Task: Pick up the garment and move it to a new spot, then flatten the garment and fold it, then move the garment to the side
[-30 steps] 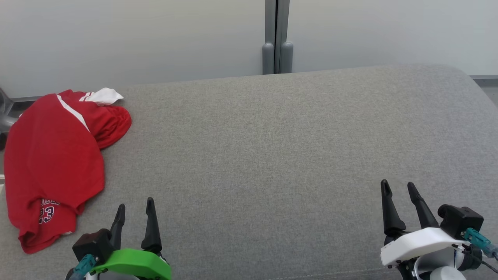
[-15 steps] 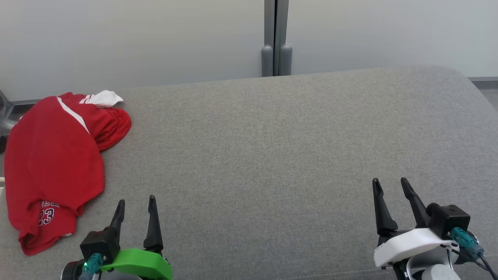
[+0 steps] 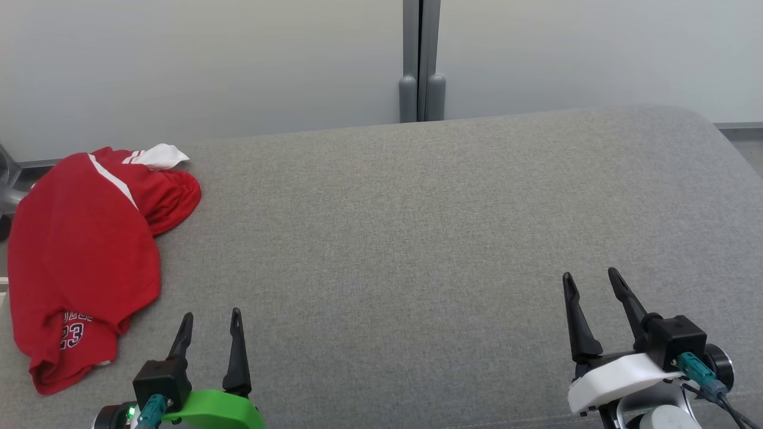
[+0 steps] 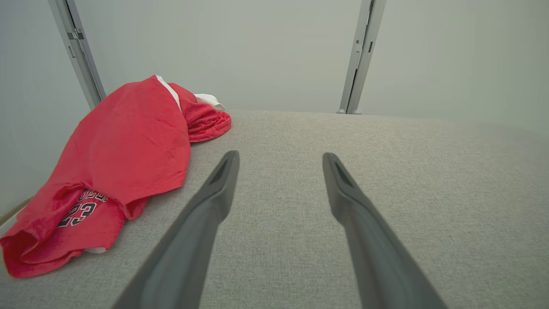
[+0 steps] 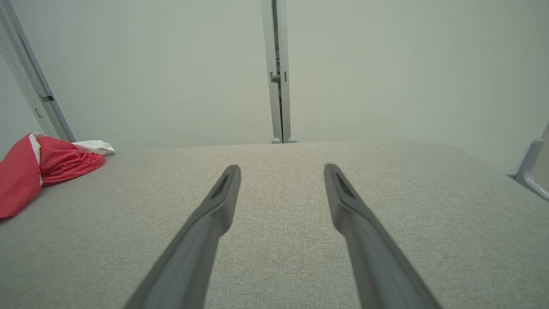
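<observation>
Right now, in your head view, the red jersey (image 3: 83, 250) lies crumpled at about 9 o'clock, at the left edge of the grey fabric surface (image 3: 387, 238). It is bunched and folded over itself. A white stripe runs down its upper part, a white scrap of cloth pokes out at its far end, and the number 23 shows near its lower hem.

Your left gripper (image 3: 212, 314) sits at about 7 o'clock, fingers spread apart and holding nothing. It is near the jersey's lower end but clear of it. From the left wrist view, that gripper (image 4: 279, 155) points across bare fabric, with the jersey (image 4: 128, 146) off at 10 o'clock, beside the left finger and not touching it.

Your right gripper (image 3: 590, 274) sits at about 5 o'clock, well apart from the jersey, its fingers likewise spread and empty. In the right wrist view its fingers (image 5: 281, 168) frame plain grey fabric, and the jersey (image 5: 25, 176) shows at 9 o'clock.

Behind the surface, at 12 o'clock, a grey post (image 3: 421, 59) stands between pale wall panels.
</observation>
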You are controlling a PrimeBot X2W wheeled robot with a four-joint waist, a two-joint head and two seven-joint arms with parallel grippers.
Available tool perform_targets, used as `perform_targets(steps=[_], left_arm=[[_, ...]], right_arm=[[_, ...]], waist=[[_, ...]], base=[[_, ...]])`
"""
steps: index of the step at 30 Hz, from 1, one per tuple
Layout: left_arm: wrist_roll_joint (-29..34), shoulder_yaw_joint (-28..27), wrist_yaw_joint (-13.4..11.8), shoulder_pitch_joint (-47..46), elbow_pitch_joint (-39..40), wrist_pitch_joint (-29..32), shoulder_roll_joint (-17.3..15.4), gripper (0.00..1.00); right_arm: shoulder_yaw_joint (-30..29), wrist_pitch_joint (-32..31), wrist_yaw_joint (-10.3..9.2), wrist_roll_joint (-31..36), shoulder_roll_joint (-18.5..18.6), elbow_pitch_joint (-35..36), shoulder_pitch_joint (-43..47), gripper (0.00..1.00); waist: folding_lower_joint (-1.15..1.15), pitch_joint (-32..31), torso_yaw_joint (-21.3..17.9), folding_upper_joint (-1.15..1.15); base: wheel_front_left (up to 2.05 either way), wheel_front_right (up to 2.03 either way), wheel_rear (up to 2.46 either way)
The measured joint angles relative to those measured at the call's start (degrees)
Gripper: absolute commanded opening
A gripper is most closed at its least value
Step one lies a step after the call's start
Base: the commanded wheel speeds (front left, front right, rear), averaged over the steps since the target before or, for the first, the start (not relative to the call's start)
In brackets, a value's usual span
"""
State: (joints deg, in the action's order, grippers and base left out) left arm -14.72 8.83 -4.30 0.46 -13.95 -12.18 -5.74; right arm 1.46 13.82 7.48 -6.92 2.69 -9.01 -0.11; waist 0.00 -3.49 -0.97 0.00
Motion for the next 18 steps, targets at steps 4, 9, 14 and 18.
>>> perform_targets(steps=[4,9,14,18], left_arm=[[0.78,0.08,-0.24,0.42,0.15,-0.01,0.0,1.0],[1.68,0.09,-0.35,1.25,0.42,-0.25,0.0,1.0],[1.76,0.22,-0.52,1.5,0.57,-0.25,-0.1,1.0],[1.6,0.37,-0.52,1.91,0.58,-0.25,-0.24,1.0]], right_arm=[[0.23,0.51,0.0,1.46,0.01,0.07,0.12,1.0],[0.41,1.19,0.01,3.66,0.03,0.07,0.2,1.0],[0.24,1.24,0.01,3.75,0.05,0.0,0.71,1.0],[0.0,1.24,0.01,3.46,0.07,-0.37,0.86,1.0]], waist=[[0.0,-0.38,-0.01,0.0],[0.0,-0.87,-0.13,0.0],[0.0,-1.29,-0.22,0.0],[0.0,-1.53,-0.2,0.0]], base=[[0.0,0.0,0.0],[0.0,0.0,0.0],[0.0,0.0,0.0],[0.0,0.0,0.0]])
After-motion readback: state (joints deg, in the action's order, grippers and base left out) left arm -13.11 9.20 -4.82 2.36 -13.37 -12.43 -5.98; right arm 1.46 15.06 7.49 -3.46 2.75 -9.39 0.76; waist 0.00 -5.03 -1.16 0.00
